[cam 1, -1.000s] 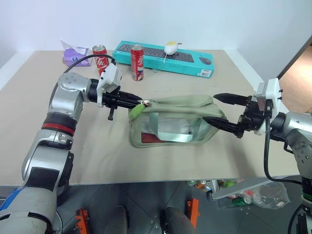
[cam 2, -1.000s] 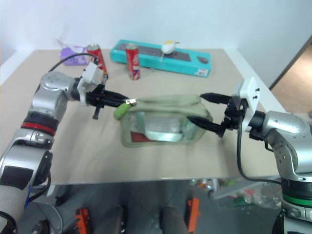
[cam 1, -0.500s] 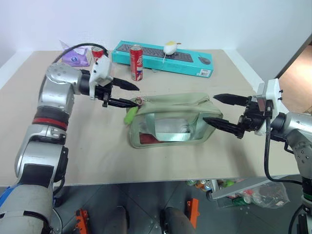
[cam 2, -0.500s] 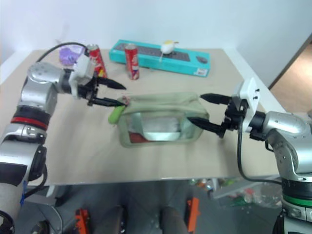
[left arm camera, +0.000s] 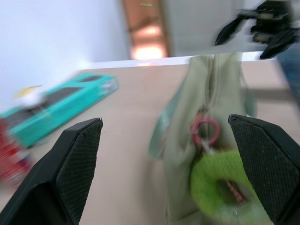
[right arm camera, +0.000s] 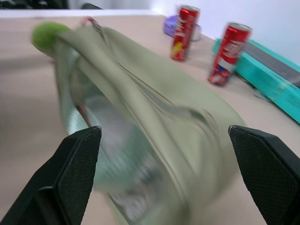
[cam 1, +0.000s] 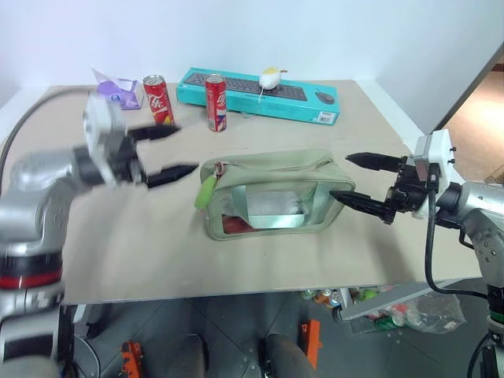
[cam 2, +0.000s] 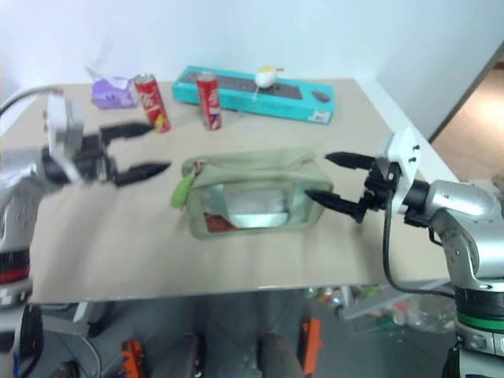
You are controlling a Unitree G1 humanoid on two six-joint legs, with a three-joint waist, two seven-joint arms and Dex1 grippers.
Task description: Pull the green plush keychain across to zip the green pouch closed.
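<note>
Green pouch (cam 1: pixel 272 193) is sitting in the middle of the frame on the desk (cam 1: pixel 331 252), its zipper looking drawn shut along the top, and the green plush keychain (cam 1: pixel 205 190) is hanging off its left end, touching nothing but the pouch.

The left end effector (cam 1: pixel 167 150) is hovering in the left part of the frame, near the keychain but apart from it, fingers spread wide and pinching nothing. The arm behind it is blurred, so I am guessing it is in motion, with the end effector pointing roughly level toward the pouch. The right end effector (cam 1: pixel 356 179) is standing at the right end of the pouch, fingers spread as well, one above and one below the pouch's corner; whether they are touching the fabric I cannot tell.

To my eye the zipping is looking done, so the sensible thing is backing both arms off straight and slow, keeping clear of the keychain so the slider is not dragged back. Two red cans (cam 1: pixel 217 101) and a teal box (cam 1: pixel 264 93) are standing well behind.
</note>
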